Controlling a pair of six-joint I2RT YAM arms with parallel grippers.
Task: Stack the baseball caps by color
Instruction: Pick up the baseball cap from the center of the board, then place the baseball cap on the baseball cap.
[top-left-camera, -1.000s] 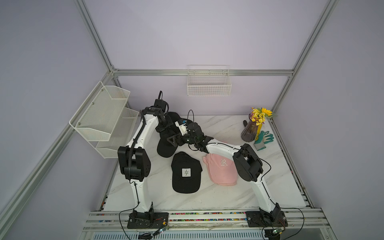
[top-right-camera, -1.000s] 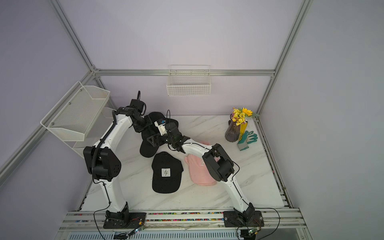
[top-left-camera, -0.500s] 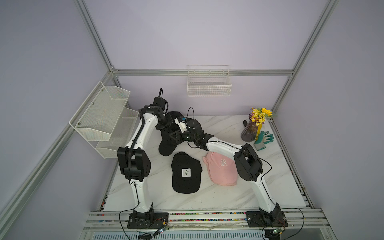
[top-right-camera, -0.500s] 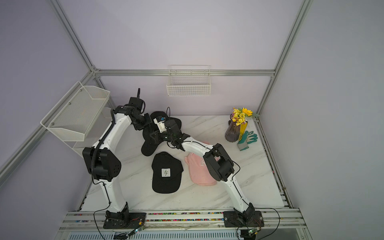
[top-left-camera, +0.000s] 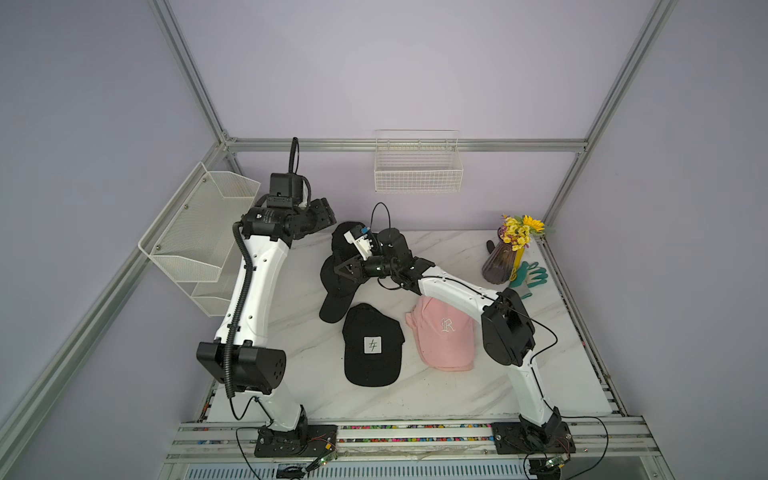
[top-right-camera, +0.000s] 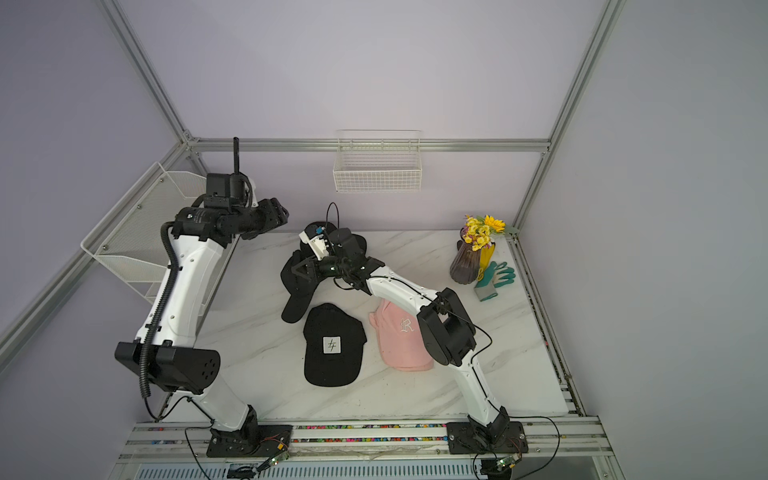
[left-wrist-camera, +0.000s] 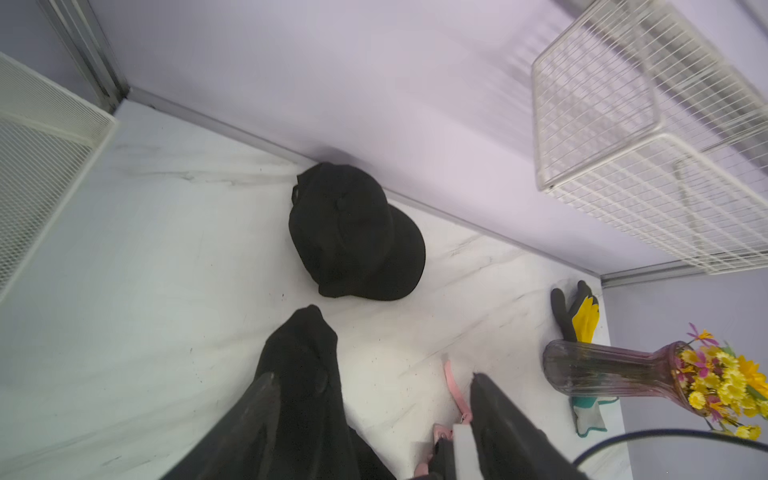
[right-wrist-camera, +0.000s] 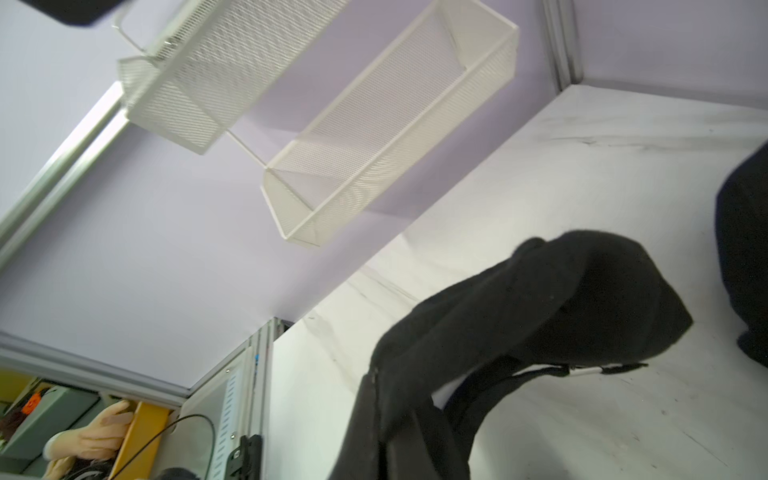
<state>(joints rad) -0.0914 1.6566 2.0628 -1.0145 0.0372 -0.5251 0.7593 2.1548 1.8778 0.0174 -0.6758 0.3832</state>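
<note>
Bright even light, soft shadows, blurred wrist-view foregrounds

Lilac walls (top-left-camera: 415, 62) and aluminium framing (top-left-camera: 407, 145) surround a white marble table (top-left-camera: 457, 395), evenly lit.

Flower vase (top-left-camera: 498, 266) beside teal gloves (top-left-camera: 531, 275)

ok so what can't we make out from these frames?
1. Right gripper fingers: right wrist view, buried under the held black cap.
2. Pink cap: both top views, the right arm covers its back edge; one cap or a stack, can't tell.
3. Rear black cap: top views, mostly behind the right wrist.
4. Gloves: top views, partly behind the vase; count unclear.
</note>
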